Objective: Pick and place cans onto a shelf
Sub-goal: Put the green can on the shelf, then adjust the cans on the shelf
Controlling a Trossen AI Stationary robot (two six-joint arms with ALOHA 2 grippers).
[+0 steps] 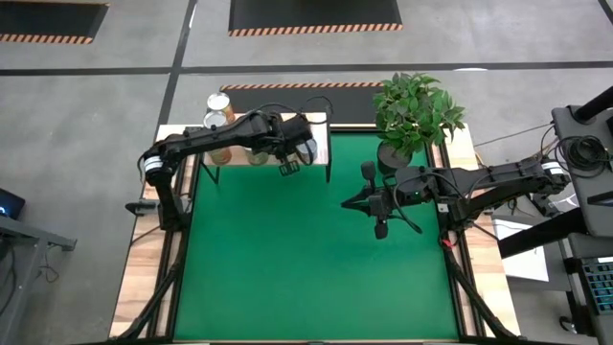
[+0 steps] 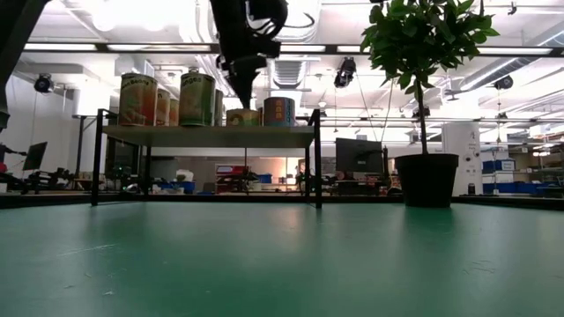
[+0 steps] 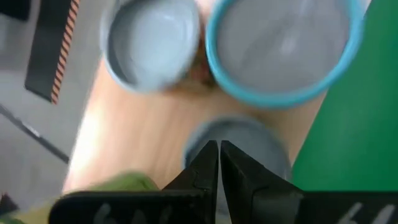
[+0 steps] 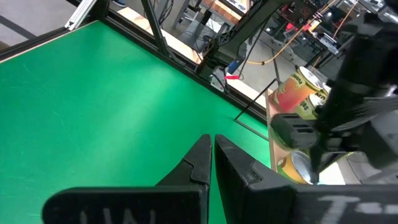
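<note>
The left pincer (image 1: 289,169) hovers clenched and empty over the wooden shelf (image 2: 207,136), where the cans (image 2: 196,98) stand upright. The right pincer (image 1: 380,230), also clenched empty, waits above the green surface (image 1: 287,268).

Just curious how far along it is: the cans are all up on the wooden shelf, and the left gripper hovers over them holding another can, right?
Not quite. The left gripper is shut on nothing, as the left wrist view shows. The cans do stand on the shelf, and that gripper hovers over them.
</note>
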